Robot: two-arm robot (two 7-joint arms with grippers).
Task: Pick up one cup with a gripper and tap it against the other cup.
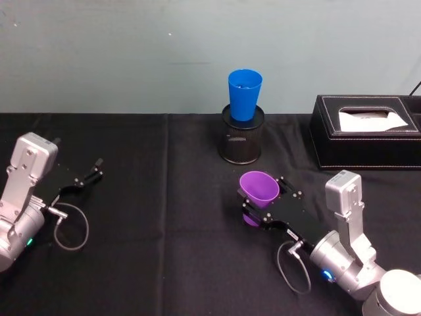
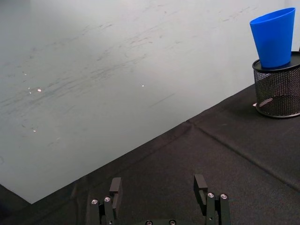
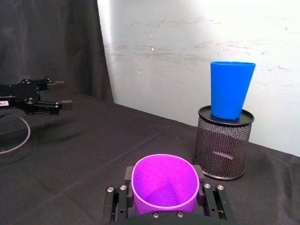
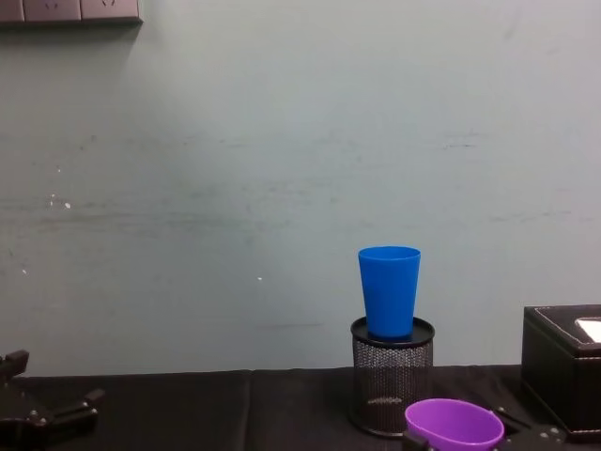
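Purple cup (image 1: 259, 189): lower body hidden between the right pincer's (image 1: 263, 197) jaws; base cut off in chest view. Blue cup (image 1: 245, 94): foot in plain sight on top of the mesh pen holder (image 1: 241, 139). Tissue box (image 1: 366, 131), right of the holder: cut by the head view's edge.

Smooth plastic cups (image 1: 258, 188); wire-mesh holder (image 1: 241, 141); matt cloth (image 1: 151, 224).

Silver-grey arms, black flat claws with screws, looped grey cables.
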